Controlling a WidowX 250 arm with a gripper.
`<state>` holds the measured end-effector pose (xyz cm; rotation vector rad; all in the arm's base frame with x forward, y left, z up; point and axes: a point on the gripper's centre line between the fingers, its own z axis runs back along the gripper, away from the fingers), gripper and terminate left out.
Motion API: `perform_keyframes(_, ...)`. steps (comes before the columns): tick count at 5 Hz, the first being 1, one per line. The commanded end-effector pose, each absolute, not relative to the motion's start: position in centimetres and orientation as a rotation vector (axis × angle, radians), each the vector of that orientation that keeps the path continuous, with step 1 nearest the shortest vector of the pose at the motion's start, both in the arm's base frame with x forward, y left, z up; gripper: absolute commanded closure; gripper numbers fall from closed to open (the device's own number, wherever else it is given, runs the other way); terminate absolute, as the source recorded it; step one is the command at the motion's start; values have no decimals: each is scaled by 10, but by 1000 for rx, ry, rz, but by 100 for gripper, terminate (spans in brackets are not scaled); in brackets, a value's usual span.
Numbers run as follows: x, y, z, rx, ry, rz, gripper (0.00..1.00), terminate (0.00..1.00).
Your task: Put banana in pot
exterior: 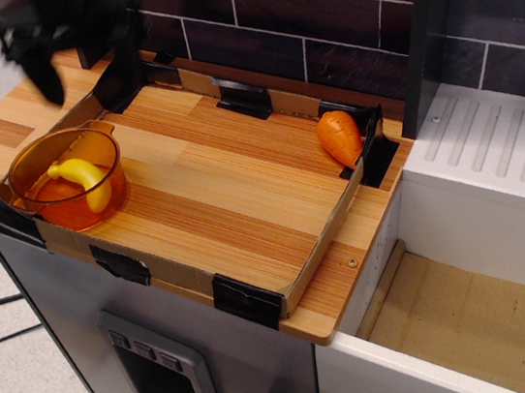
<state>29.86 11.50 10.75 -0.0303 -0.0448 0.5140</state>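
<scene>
The yellow banana [81, 177] lies inside the translucent orange pot [66, 178] at the left front of the wooden tray. My gripper [86, 53] is open and empty. It is raised above and behind the pot at the top left of the view, motion-blurred, with its fingers [41, 71] spread wide apart. It touches neither pot nor banana.
An orange carrot-shaped toy [339, 137] leans in the tray's far right corner. The wooden tray [234, 200] has a low cardboard rim with black corner clips. A dark tiled wall runs behind; a white sink unit [502, 163] stands to the right.
</scene>
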Motion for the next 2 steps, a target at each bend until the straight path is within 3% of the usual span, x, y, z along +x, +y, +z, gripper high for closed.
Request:
perform_keyframes(1,318,98,151,25,-100,497,0,0)
perform_keyframes(2,318,98,151,25,-100,497,0,100)
